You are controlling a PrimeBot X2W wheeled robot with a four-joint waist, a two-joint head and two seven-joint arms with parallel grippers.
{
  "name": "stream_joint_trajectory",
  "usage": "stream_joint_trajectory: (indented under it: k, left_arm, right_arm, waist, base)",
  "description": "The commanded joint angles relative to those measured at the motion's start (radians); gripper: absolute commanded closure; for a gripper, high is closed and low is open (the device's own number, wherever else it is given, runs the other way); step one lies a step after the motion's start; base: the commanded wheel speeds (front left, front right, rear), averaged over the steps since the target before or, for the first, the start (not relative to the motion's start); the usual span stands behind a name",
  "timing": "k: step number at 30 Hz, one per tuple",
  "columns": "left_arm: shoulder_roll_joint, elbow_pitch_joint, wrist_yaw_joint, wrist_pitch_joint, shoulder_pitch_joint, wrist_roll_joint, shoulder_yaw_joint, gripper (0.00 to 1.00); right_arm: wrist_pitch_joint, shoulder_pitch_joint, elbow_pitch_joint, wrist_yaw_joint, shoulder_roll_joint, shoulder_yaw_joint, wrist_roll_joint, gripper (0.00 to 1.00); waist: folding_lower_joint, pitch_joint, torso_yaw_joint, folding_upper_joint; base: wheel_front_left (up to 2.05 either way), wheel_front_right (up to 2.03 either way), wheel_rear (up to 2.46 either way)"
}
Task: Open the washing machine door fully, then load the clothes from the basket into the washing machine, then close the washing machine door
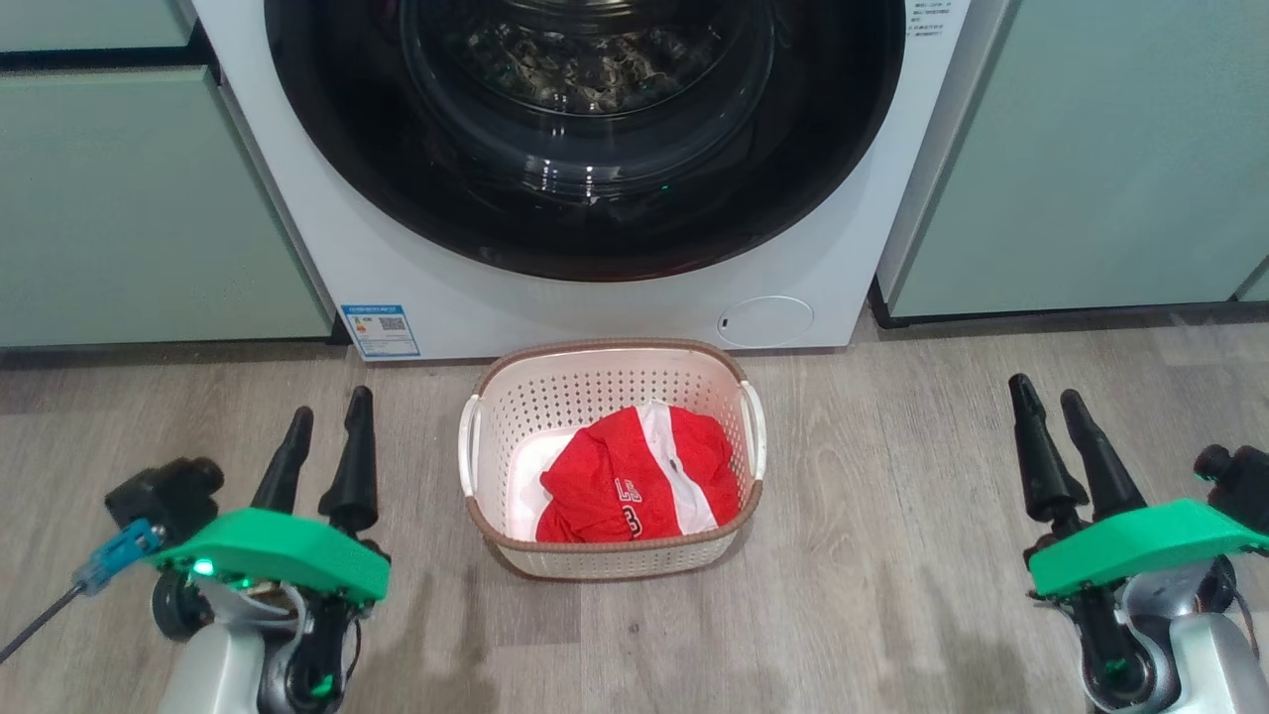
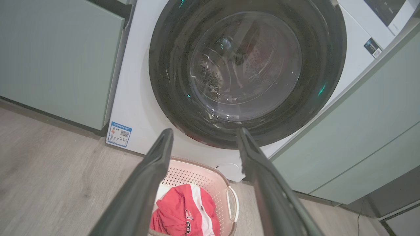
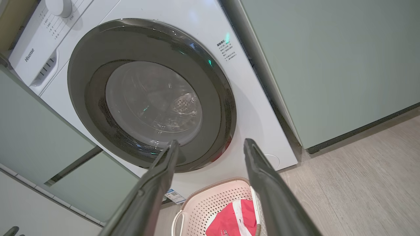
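Pale green cabinets [image 1: 129, 208] flank the washing machine [image 1: 397, 278], whose door [image 1: 585, 243] sits shut. On the wood floor [image 1: 892, 446] just in front stands the basket [image 1: 595, 382], the clothes [image 1: 634, 486] heaped inside. The left pincer [image 1: 330, 402] and right pincer [image 1: 1045, 389] hover either side, fingers apart, holding nothing. Opening hasn't begun, I'd say; next, a pincer must catch the door's rim and swing it wide.

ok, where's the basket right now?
Head view, centre: the basket sits on the floor right in front of the washing machine, under its door, clothes inside, between the left gripper and right gripper.
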State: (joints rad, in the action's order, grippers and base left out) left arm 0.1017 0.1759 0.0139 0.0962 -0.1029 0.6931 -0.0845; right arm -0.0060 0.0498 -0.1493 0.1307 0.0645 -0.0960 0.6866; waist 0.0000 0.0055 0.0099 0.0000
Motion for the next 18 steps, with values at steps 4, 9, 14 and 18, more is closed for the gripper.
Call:
stream_joint_trajectory:
  k: [4,9,14,18]
  left_arm:
    - [0.031,-0.039,-0.021,0.022,-0.056,-0.088,0.004,0.0]
    - [0.042,-0.044,-0.044,0.037,-0.058,-0.168,-0.011,0.0]
    - [0.048,-0.048,-0.058,0.051,-0.059,-0.232,-0.027,0.0]
    - [0.049,-0.047,-0.067,0.063,-0.059,-0.277,-0.038,0.0]
  right_arm:
    - [-0.003,0.026,0.047,0.0,0.005,0.002,-0.069,0.0]
    - [-0.005,0.026,0.044,0.0,0.005,-0.005,-0.131,0.0]
    - [-0.01,0.03,0.05,0.0,0.004,-0.005,-0.189,0.0]
    - [-0.013,0.031,0.055,0.0,0.001,-0.006,-0.232,0.0]
  waist:
    - [0.0,0.001,0.002,0.0]
    - [0.0,0.004,0.003,0.0]
    - [0.0,0.008,0.004,0.0]
    - [0.0,0.008,0.007,0.0]
  base:
    - [0.0,0.0,0.0]
    - [0.0,0.0,0.0]
    - [0.0,0.0,0.0]
    - [0.0,0.0,0.0]
